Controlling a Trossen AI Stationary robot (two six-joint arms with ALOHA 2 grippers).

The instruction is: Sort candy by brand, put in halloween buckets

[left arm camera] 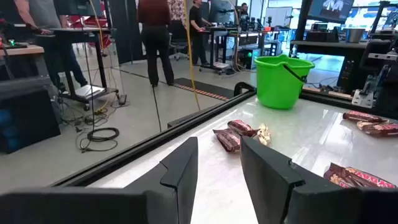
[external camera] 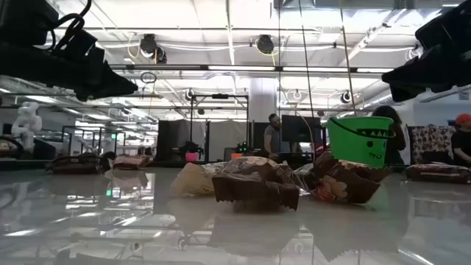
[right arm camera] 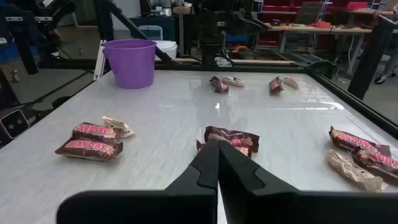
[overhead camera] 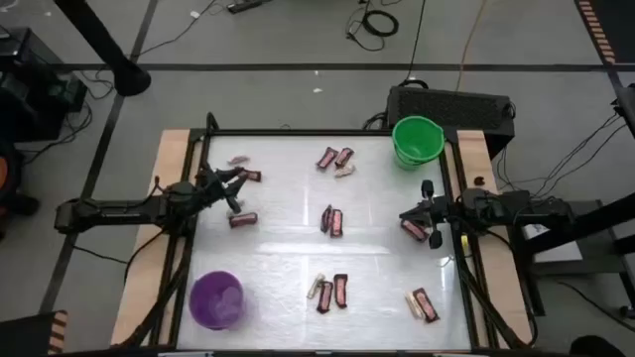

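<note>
On the table: small wrapped candy bars point(overhead camera: 332, 221) lie scattered over a glossy white tabletop point(overhead camera: 288, 248), some in dark red-brown wrappers, some in pale tan ones, mostly in small groups.
Candy near middle: two dark bars lie side by side at the centre of the table.
Candy at the far side: a small group point(overhead camera: 335, 160) with dark and pale wrappers sits just left of the green bucket in the high view.
Candy at the near edge: one cluster point(overhead camera: 328, 292) in the middle and another point(overhead camera: 422, 303) toward the right corner.
Candy by the left arm: a dark bar point(overhead camera: 242, 219) lies on the table beside the left gripper, another point(overhead camera: 245, 176) lies farther back.
Green bucket: a bright green round plastic pail point(overhead camera: 417, 141) stands upright at the far right corner.
Purple bucket: a purple round plastic pail point(overhead camera: 215, 298) stands upright at the near left corner.
Left gripper: the dark two-finger left gripper point(overhead camera: 230, 188) hovers over the table's left side, fingers partly apart, nothing between them.
Right gripper: the dark right gripper point(overhead camera: 432, 213) waits at the right edge, fingers pressed together and empty; a dark bar point(overhead camera: 413, 230) lies just beside it.
Room: people stand at workbenches beyond the table.
</note>
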